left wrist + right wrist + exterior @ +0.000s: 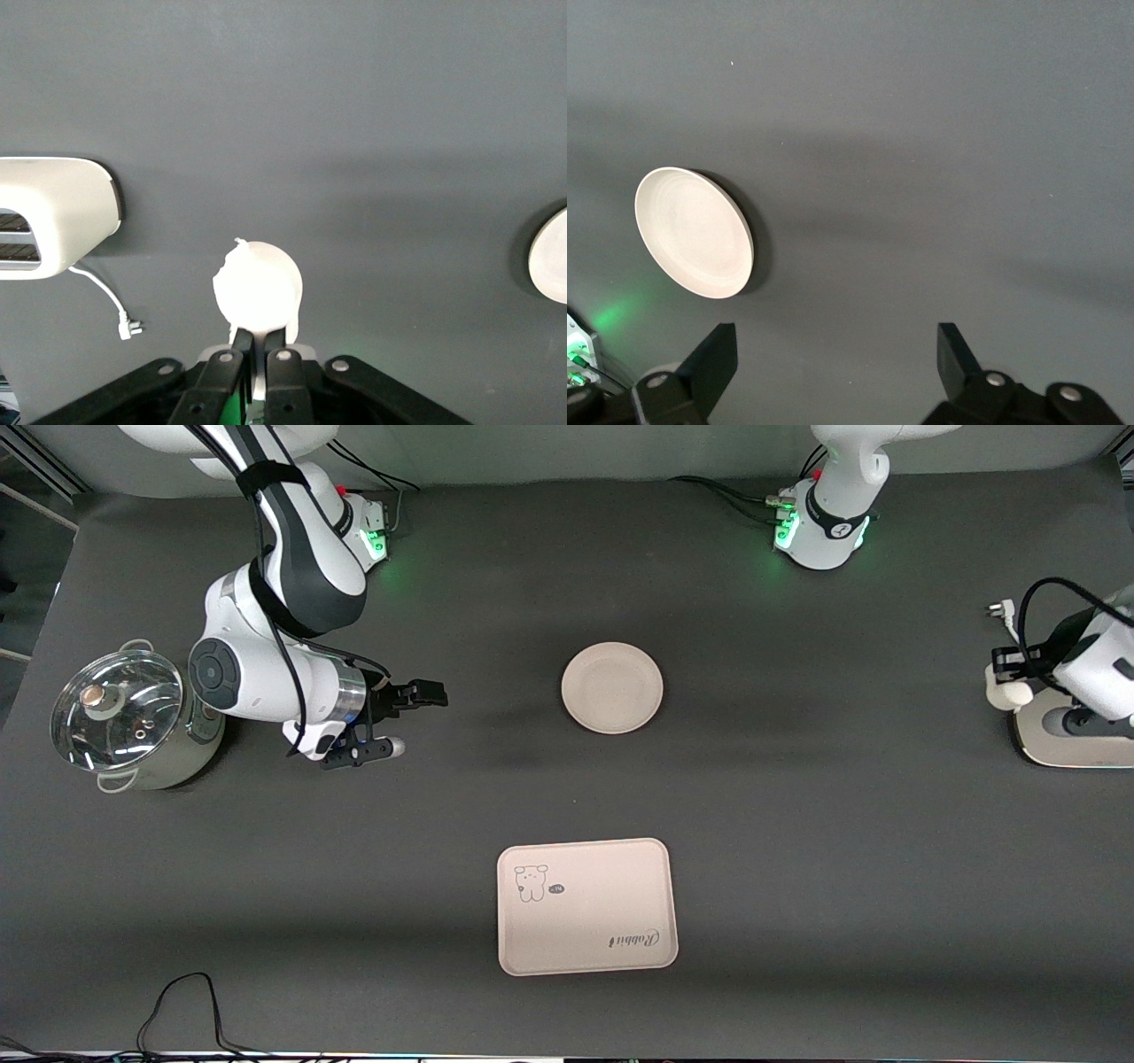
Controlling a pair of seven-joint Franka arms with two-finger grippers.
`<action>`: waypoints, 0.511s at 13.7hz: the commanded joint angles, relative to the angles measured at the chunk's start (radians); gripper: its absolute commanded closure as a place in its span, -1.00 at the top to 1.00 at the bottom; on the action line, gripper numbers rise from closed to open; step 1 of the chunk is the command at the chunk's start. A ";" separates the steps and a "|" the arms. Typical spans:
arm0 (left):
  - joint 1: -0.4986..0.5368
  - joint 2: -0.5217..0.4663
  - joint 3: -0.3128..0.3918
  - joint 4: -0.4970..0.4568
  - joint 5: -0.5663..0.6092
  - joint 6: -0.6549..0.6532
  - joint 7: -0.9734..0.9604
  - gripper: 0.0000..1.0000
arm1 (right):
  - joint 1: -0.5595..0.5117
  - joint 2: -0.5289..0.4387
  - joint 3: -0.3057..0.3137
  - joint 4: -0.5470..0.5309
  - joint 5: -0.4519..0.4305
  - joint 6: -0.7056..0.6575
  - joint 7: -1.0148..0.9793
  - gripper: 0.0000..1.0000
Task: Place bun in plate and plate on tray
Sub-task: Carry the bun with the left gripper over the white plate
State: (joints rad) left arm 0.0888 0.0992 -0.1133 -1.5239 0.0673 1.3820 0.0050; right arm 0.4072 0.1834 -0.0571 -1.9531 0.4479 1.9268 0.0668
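Observation:
The bun, a small off-white lump, is held between the shut fingers of my left gripper. In the front view the left gripper holds the bun over the left arm's end of the table, beside a white appliance. The round cream plate lies empty at the table's middle and also shows in the right wrist view. The rectangular tray with the animal drawing lies nearer the front camera than the plate and is empty. My right gripper is open and empty, toward the right arm's end from the plate, and shows in its wrist view.
A steel pot with a glass lid stands at the right arm's end of the table. A white toaster-like appliance with a cord and plug stands at the left arm's end. The plate's edge shows in the left wrist view.

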 commanded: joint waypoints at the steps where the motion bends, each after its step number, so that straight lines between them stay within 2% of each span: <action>1: -0.012 -0.004 -0.049 0.004 0.006 -0.021 -0.028 -0.88 | 0.004 -0.021 -0.007 -0.024 0.084 0.024 -0.035 1.00; 3: -0.035 0.026 -0.130 0.002 -0.001 -0.005 -0.177 -0.85 | 0.005 -0.025 -0.007 -0.044 0.089 0.053 -0.022 1.00; 4: -0.064 0.048 -0.149 0.004 -0.006 0.006 -0.245 -0.85 | 0.005 -0.032 -0.007 -0.046 0.089 0.054 -0.013 1.00; 7: -0.200 0.100 -0.161 0.002 -0.041 0.071 -0.475 -0.85 | 0.005 -0.038 -0.007 -0.049 0.094 0.055 -0.002 1.00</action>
State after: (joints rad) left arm -0.0297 0.1692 -0.2805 -1.5245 0.0463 1.4226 -0.3370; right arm 0.4063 0.1815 -0.0583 -1.9692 0.5130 1.9628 0.0627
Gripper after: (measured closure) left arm 0.921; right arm 0.000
